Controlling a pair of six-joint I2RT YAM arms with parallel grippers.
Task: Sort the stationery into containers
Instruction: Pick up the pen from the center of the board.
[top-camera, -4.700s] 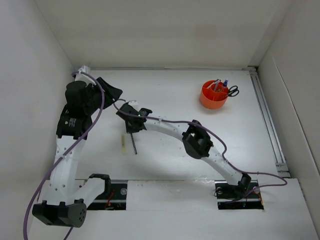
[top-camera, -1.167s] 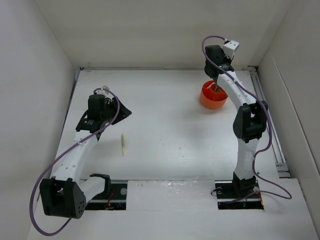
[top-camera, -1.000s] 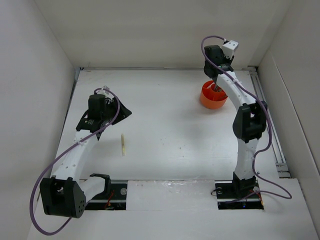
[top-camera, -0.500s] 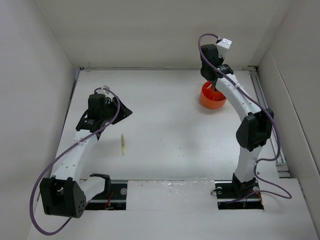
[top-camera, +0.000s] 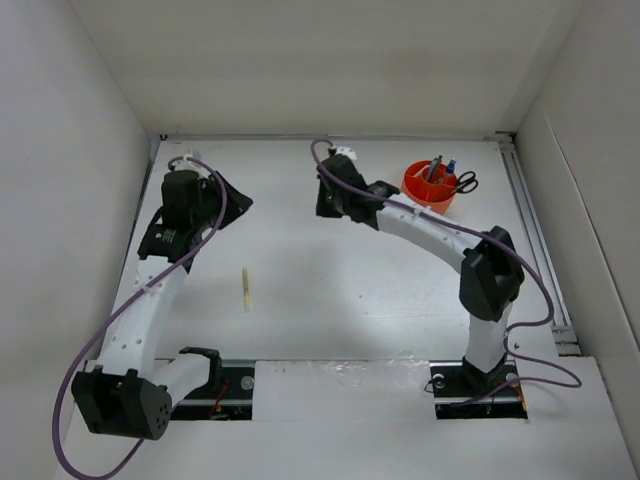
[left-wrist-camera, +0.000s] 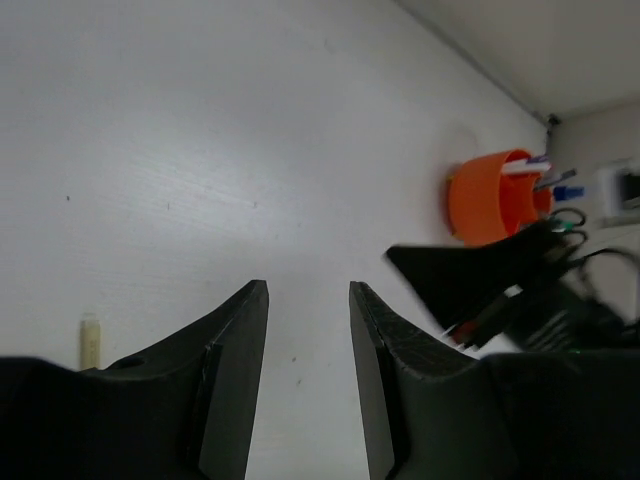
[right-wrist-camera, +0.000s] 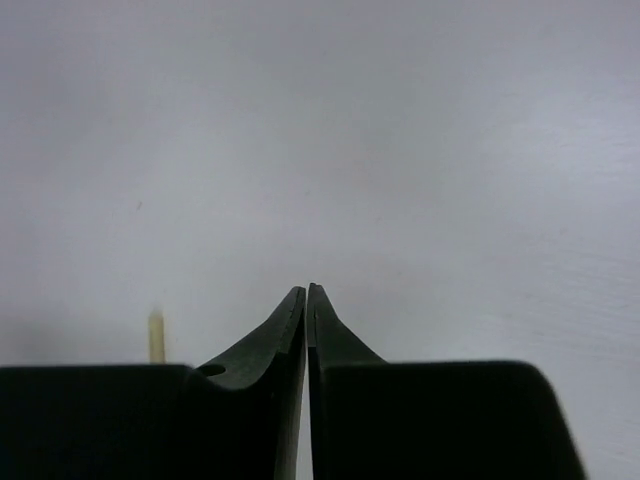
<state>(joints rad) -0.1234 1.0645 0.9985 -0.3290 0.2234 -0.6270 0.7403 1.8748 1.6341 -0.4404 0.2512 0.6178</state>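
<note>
The orange organiser cup (top-camera: 430, 186) stands at the back right and holds several pens; black-handled scissors (top-camera: 466, 181) rest against its right rim. The cup also shows in the left wrist view (left-wrist-camera: 492, 197). A pale yellow stick (top-camera: 245, 289) lies on the table at the left; its end shows in the left wrist view (left-wrist-camera: 90, 342) and the right wrist view (right-wrist-camera: 156, 335). My left gripper (left-wrist-camera: 308, 300) is open and empty above the back left, beyond the stick. My right gripper (right-wrist-camera: 306, 296) is shut and empty, over the back middle (top-camera: 335, 198), left of the cup.
White walls enclose the table on three sides. A metal rail (top-camera: 535, 240) runs along the right edge. Both arm bases (top-camera: 215, 385) sit at the near edge.
My right gripper has swung from over the cup leftward to the back middle of the table. The cup's pens and scissors are in view again. My left gripper is lower than a few seconds ago.
</note>
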